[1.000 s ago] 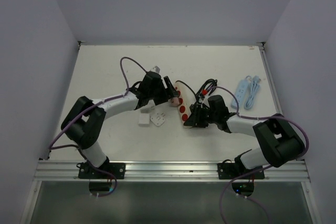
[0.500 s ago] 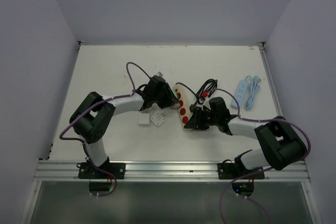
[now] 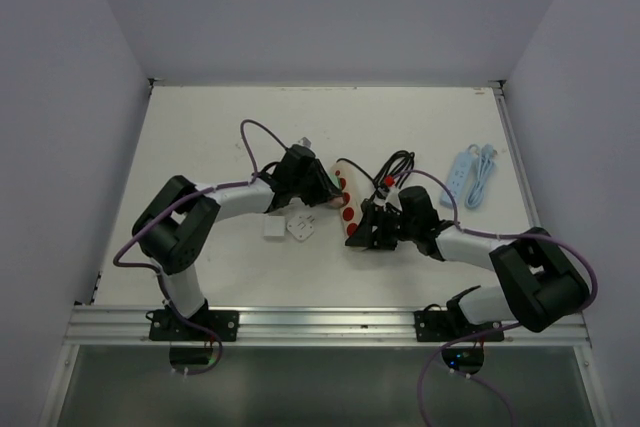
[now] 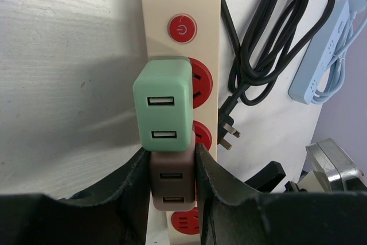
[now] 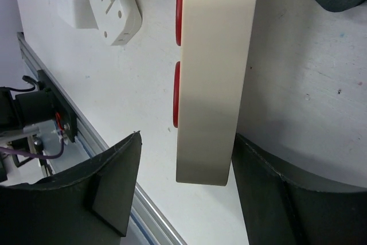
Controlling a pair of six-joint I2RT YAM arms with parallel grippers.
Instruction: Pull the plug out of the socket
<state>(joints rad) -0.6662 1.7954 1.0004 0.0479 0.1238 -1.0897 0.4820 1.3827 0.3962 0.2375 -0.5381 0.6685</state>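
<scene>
A cream power strip (image 4: pixel 182 4) with red sockets (image 4: pixel 200 81) lies mid-table, also visible from above as the power strip (image 3: pixel 347 205). Two USB charger plugs sit in it: a green plug (image 4: pixel 162 104) and, just below it, a brown plug (image 4: pixel 172 185). My left gripper (image 4: pixel 172 159) is shut on the brown plug, one finger pressed on each side. My right gripper (image 5: pixel 186 142) stands open around the strip's near end (image 5: pixel 212 84); the right finger lies against the strip's side and the left finger is well apart from it.
Two white adapters (image 3: pixel 304 228) lie loose left of the strip, one close to my right gripper as the white adapter (image 5: pixel 117 10). A coiled black cable (image 4: pixel 269 44) with its own plug and a light-blue power strip (image 3: pixel 470 175) lie to the right. The metal rail (image 5: pixel 74 136) runs along the table's near edge.
My left gripper has come down over the strip and closed on the brown plug. My right gripper, which was shut on the strip's near end, has opened.
</scene>
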